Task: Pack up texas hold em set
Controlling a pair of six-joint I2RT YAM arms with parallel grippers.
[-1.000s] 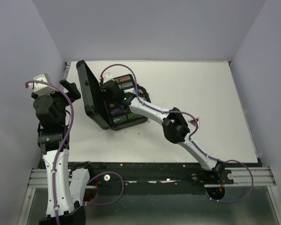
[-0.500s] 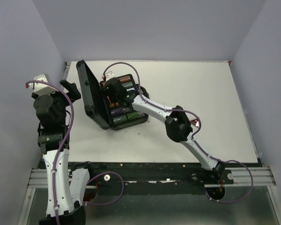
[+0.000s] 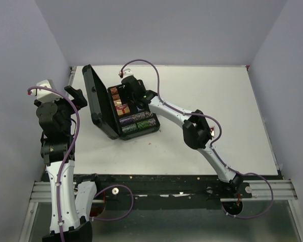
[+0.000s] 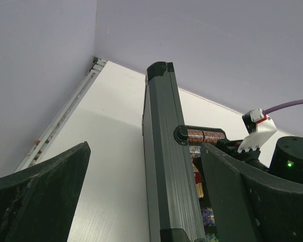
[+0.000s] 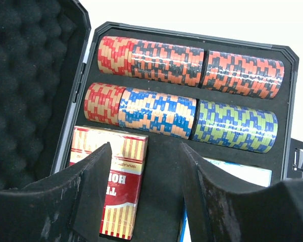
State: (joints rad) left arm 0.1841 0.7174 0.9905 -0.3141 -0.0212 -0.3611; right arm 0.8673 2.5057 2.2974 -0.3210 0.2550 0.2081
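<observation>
The black case [image 3: 102, 128] of the texas hold em set lies open at the table's back left, its lid [image 3: 93, 96] standing upright. Rows of multicoloured poker chips [image 5: 189, 65] fill the tray. A red card deck [image 5: 116, 176] and the edge of a blue deck [image 5: 240, 174] lie beside a bare foam slot. My right gripper [image 5: 146, 171] hovers open above that slot, holding nothing. In the overhead view it hangs over the case's far end [image 3: 129, 89]. My left gripper [image 4: 146, 201] is wide open just left of the lid's outer edge [image 4: 164, 166], not touching it.
Egg-crate foam [image 5: 30, 75] lines the inside of the lid. Grey walls close in the white table [image 3: 217, 111] on the left, back and right. The right arm [image 3: 192, 132] stretches diagonally across the table's middle.
My right gripper has pulled back from the middle of the tray toward the case's far end, uncovering the chips and decks. The left arm has not moved.
</observation>
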